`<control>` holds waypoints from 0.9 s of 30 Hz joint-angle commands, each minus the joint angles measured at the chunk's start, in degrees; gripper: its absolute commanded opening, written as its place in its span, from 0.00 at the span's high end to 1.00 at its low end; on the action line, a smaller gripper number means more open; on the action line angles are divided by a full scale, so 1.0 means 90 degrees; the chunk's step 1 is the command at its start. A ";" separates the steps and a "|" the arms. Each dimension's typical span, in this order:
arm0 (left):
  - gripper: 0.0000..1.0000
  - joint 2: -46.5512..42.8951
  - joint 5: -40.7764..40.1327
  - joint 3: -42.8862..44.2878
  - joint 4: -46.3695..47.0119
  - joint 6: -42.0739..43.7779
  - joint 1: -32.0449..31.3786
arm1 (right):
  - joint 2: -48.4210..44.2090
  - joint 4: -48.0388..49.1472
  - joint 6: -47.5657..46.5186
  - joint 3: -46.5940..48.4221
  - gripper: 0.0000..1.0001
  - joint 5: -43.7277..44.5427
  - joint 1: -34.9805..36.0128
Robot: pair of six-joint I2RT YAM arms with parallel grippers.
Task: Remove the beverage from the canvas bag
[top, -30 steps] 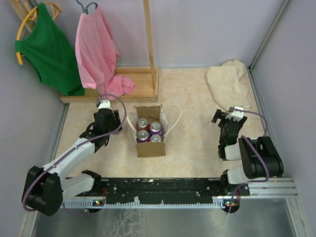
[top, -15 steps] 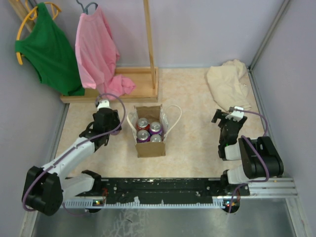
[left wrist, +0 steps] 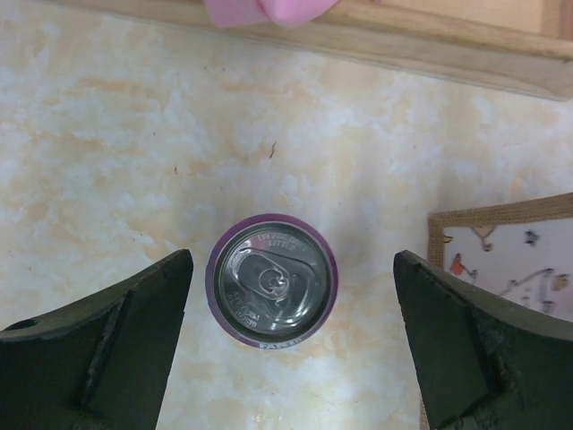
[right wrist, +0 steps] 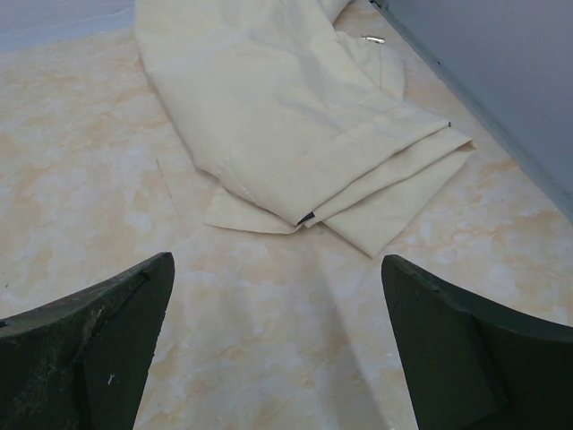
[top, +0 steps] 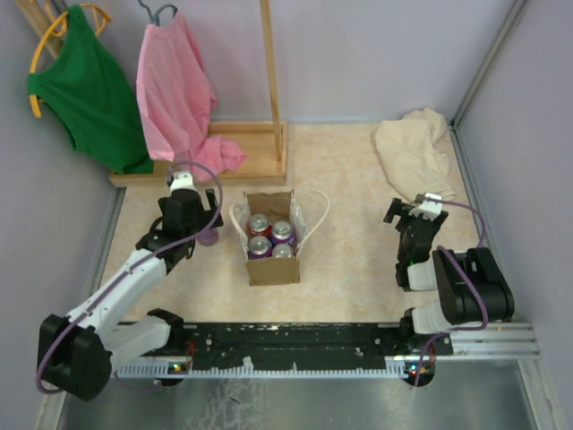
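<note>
The left gripper (left wrist: 292,265), fingers spread and holding nothing, hangs directly over a purple beverage can (left wrist: 271,279) standing upright just left of the canvas bag (top: 273,270), far nearer this arm than the right one.

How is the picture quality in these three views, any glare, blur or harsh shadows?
Top external view: even, soft light, sharp, no harsh shadows around the canvas bag. Left wrist view: purple can in focus, mild glare on its silver lid. Right wrist view: cream cloth crisp, soft shadows under its folds.
</note>
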 commanded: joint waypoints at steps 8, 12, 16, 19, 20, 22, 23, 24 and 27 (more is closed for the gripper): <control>0.02 -0.0916 0.1324 0.2362 -0.0751 0.0700 0.0014 | 0.0013 0.0268 -0.0057 0.0041 0.01 0.0001 -0.0028; 0.09 -0.0519 0.2521 0.3103 -0.1124 0.0730 0.0008 | 0.0017 0.0274 -0.0057 0.0037 0.01 0.0003 -0.0029; 0.14 0.0071 0.3593 0.3571 -0.1524 0.0919 -0.0126 | 0.0018 0.0265 -0.0059 0.0041 0.01 0.0004 -0.0033; 0.15 0.0503 0.3579 0.3852 -0.1848 0.1393 -0.0543 | 0.0018 0.0269 -0.0058 0.0036 0.01 0.0000 -0.0031; 0.15 0.0640 0.3560 0.3925 -0.1962 0.1538 -0.0659 | 0.0020 0.0273 -0.0058 0.0040 0.01 0.0003 -0.0028; 0.16 0.0932 0.3630 0.4107 -0.2226 0.1820 -0.0870 | 0.0021 0.0273 -0.0058 0.0041 0.01 0.0001 -0.0030; 0.16 0.1074 0.3640 0.4187 -0.2320 0.1947 -0.0975 | 0.0018 0.0268 -0.0061 0.0041 0.01 0.0005 -0.0031; 0.16 0.1207 0.3654 0.4244 -0.2382 0.2057 -0.1092 | 0.0018 0.0273 -0.0059 0.0037 0.01 0.0004 -0.0031; 0.16 0.1609 0.3778 0.4426 -0.2467 0.2312 -0.1451 | 0.0020 0.0274 -0.0060 0.0041 0.01 -0.0001 -0.0036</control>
